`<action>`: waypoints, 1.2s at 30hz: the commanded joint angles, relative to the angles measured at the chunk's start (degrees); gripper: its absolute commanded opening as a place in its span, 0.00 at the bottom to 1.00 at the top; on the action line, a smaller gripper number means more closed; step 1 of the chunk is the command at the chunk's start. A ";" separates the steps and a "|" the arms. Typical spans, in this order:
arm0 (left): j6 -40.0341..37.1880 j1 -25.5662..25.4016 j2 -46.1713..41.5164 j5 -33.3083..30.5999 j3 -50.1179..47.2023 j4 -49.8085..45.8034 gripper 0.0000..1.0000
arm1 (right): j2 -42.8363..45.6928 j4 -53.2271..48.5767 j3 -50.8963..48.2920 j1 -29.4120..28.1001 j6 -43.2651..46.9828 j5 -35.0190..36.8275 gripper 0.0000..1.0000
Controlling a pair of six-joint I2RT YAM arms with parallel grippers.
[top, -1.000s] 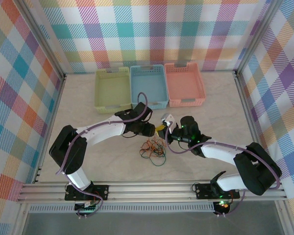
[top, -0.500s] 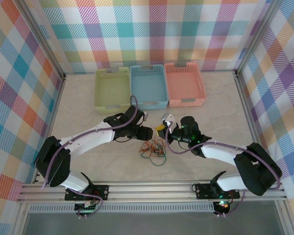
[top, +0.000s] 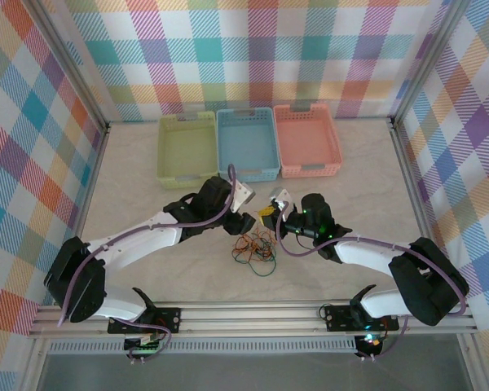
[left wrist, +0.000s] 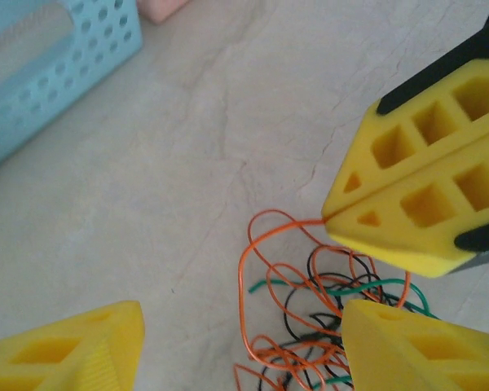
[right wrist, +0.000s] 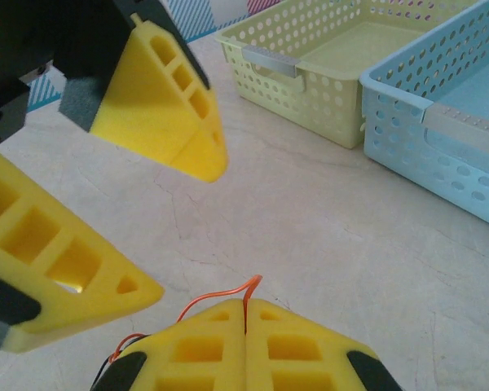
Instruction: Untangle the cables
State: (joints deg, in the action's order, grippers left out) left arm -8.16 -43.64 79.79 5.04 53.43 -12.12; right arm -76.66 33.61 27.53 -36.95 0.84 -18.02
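1. Cables (top: 255, 247) in orange, green and black lie as one loose tangle on the tabletop (top: 147, 204). They are on the near side of the blue basket (top: 248, 143), just below the point where the two hands meet. The pile sits where it did a second ago.
2. The right hand (top: 268, 214) is closed, its yellow fingers pressed flat together on an orange strand (right wrist: 228, 295) that curls out of the seam between them. In the left wrist view the same strand arcs from that seam down into the tangle. This hand and its arm have not shifted since the earlier frames.
3. The left hand (top: 247, 217) is open, fingers wide apart with nothing between them, and it gapes wider than a second ago. It is just beside the right hand's tips. In its own view the tangle lies low between its fingers, nearer the right-hand one.
4. The left arm has changed most. Its elbow, raised a second ago, has swung down and out to the left, so the arm now lies long and low. The wrist has turned, and a white part shows on top.
5. A green basket (top: 187, 149) and a pink basket (top: 308, 140) flank the blue one at the far side, as before.
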 commanded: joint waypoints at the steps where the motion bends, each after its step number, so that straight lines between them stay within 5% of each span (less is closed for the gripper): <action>1: -6.88 -0.68 2.09 1.50 -0.93 4.56 0.66 | 0.15 1.99 -0.48 -0.34 -0.27 -1.03 0.00; 6: -6.47 -0.63 4.24 4.78 -3.34 10.36 0.65 | 0.36 1.99 -0.54 -0.40 -0.14 -1.05 0.00; 29: 2.45 -0.70 11.09 -13.68 -6.01 22.02 0.49 | 5.91 9.95 -5.17 -0.40 0.10 -4.84 0.00; 33: 2.98 -0.61 11.70 -13.56 -5.87 21.77 0.33 | 8.33 10.51 -6.23 -0.40 0.56 -7.04 0.00; 36: 3.82 -0.62 12.14 -15.27 -5.03 20.51 0.32 | 10.37 11.34 -7.42 -0.40 0.80 -7.38 0.00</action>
State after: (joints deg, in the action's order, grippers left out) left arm -5.91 -43.75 91.15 -7.64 48.05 7.88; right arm -68.31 41.32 21.30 -36.95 0.86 -22.79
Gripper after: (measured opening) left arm 0.324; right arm 0.064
